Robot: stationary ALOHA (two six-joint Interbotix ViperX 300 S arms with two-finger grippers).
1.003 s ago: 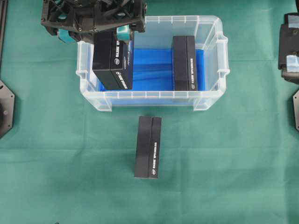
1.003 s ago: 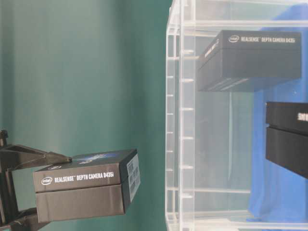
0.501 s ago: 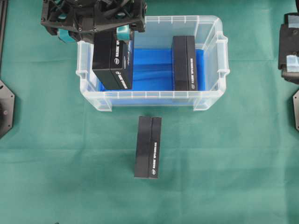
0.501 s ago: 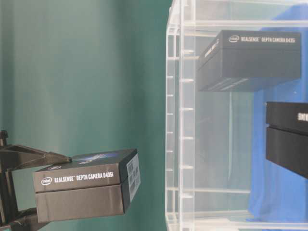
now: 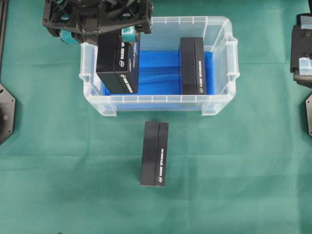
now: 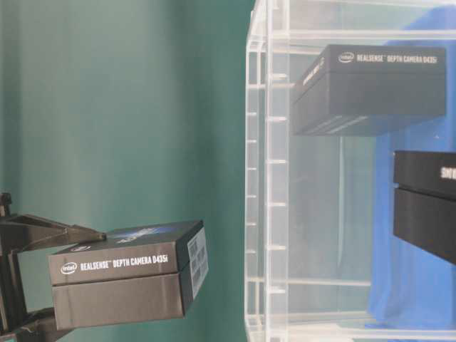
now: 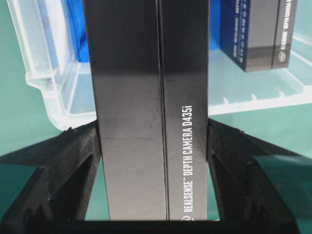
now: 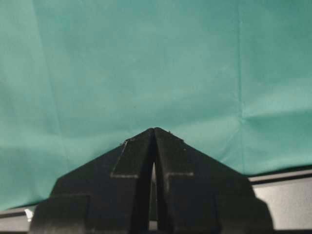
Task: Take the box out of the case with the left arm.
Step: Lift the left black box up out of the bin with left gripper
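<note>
Gripping a matte black rectangular box [image 7: 151, 112] — left fingers [image 7: 73, 165] clamped.

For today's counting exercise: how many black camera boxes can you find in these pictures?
3. One box is held by the left gripper at the case's left end, one box stands inside on the right, and one box lies on the cloth in front.

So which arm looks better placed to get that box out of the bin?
The left. Its fingers already clamp the box above the case, while the right gripper sits shut over bare green cloth, far off.
</note>
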